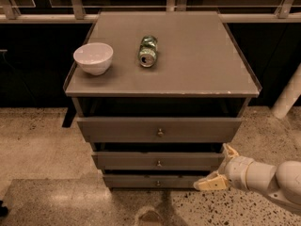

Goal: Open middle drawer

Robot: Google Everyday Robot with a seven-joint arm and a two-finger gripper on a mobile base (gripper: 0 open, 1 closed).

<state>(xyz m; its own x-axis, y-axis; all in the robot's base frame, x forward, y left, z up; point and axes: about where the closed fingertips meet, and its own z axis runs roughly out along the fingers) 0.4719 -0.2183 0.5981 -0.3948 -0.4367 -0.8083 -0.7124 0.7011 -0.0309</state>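
The middle drawer (141, 160) is a grey flat front with a small round metal knob (159, 163) at its centre, second of three alike in a grey cabinet. It looks nearly closed. My gripper (217, 167) is open at the drawer's right end, in front of the cabinet's lower right corner. One cream fingertip (231, 150) points up by the drawer's right edge, the other (207, 184) points left in front of the lowest drawer (146, 181). The gripper is well to the right of the knob and holds nothing.
The top drawer (117, 129) juts out a little. A white bowl (93, 58) and a green can (147, 51) lying on its side rest on the cabinet top (197, 55). A white post (288, 98) stands at the right. Speckled floor lies in front.
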